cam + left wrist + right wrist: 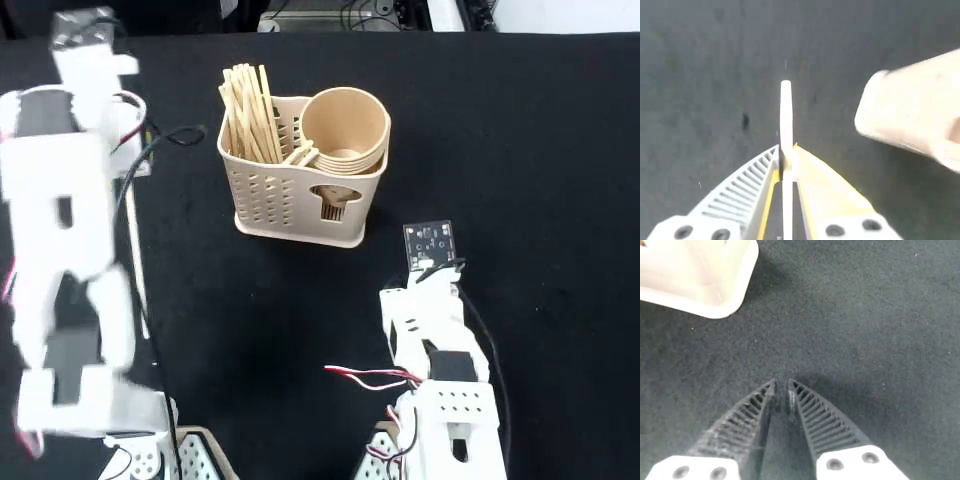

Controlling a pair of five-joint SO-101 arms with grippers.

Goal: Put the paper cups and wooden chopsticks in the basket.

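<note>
Near the blurred basket, left hand pinches chopstick.

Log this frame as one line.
left gripper: shut on chopstick | right gripper: shut, empty, near basket | basket: paper cups, chopstick bundle inside

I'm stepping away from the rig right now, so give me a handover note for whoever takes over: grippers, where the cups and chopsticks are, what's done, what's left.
Left gripper: shut on one chopstick, above the mat beside the basket.
Right gripper: shut, empty, over the mat near a basket corner.
Done: paper cups stacked in the basket, bundle of chopsticks standing next to them in it.
Left: drop the held chopstick into the basket.
</note>
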